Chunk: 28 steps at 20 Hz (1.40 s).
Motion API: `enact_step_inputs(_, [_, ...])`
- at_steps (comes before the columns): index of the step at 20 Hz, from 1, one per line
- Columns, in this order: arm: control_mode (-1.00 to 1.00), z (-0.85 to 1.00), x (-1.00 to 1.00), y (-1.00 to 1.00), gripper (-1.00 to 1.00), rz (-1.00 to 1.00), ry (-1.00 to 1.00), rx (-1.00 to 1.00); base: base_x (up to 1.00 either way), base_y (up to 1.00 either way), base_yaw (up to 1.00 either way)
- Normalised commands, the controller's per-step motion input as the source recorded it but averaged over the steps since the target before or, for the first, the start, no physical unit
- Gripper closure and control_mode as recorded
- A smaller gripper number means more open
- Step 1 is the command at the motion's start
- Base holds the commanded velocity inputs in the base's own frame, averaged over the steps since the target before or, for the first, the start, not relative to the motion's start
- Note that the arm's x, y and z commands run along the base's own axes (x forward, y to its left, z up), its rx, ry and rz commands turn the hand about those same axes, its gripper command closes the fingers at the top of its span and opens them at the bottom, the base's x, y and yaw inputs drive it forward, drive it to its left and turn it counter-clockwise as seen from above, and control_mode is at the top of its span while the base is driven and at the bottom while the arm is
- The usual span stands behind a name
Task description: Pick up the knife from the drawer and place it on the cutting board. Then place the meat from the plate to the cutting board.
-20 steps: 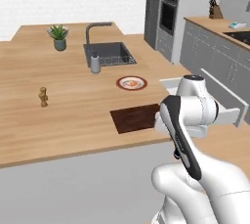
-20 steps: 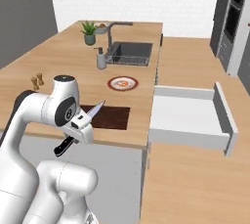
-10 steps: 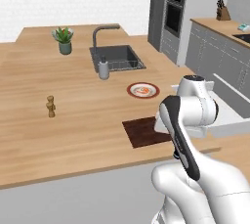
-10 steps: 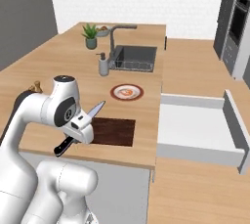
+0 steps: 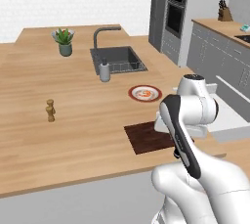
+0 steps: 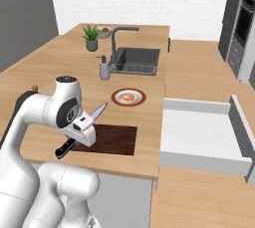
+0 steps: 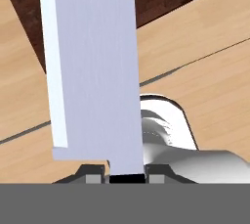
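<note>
Above the board's (image 6: 110, 139) near edge, hand (image 6: 79, 133) grips knife (image 6: 93, 114), blade tilted up, meat (image 6: 129, 97) on plate (image 6: 118, 102)

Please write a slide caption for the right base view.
Tool holds the knife above the cutting board.

A potted plant (image 5: 64, 41) stands at the counter's (image 5: 73, 105) far edge. A soap dispenser (image 5: 104, 71) stands beside the sink (image 5: 117, 59) with its faucet (image 5: 104, 31). Two pepper mills stand close together.
</note>
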Motion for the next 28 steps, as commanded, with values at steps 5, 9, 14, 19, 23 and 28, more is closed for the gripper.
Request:
enact_step_inputs(5, [-1.00, 0.00, 0.03, 0.00, 1.00, 0.00, 0.00, 0.00, 0.00, 0.00, 0.00])
enact_step_inputs(9, [-1.00, 0.00, 0.46, -0.15, 1.00, 0.14, 0.02, 0.00, 0.00, 0.00, 0.00])
enact_step_inputs(14, [-1.00, 0.01, 0.90, -0.37, 1.00, 0.42, 0.01, -0.02, 0.00, 0.00, 0.00])
enact_step_inputs(19, [-1.00, -0.07, 0.94, -0.57, 1.00, 0.66, -0.04, -0.01, 0.00, 0.00, 0.00])
enact_step_inputs(23, [-1.00, -0.48, 0.77, -0.35, 1.00, 0.85, -0.01, -0.07, 0.00, 0.00, 0.00])
enact_step_inputs(28, [-1.00, -0.55, 0.58, -0.05, 1.00, 0.70, 0.10, -0.07, 0.00, 0.00, 0.00])
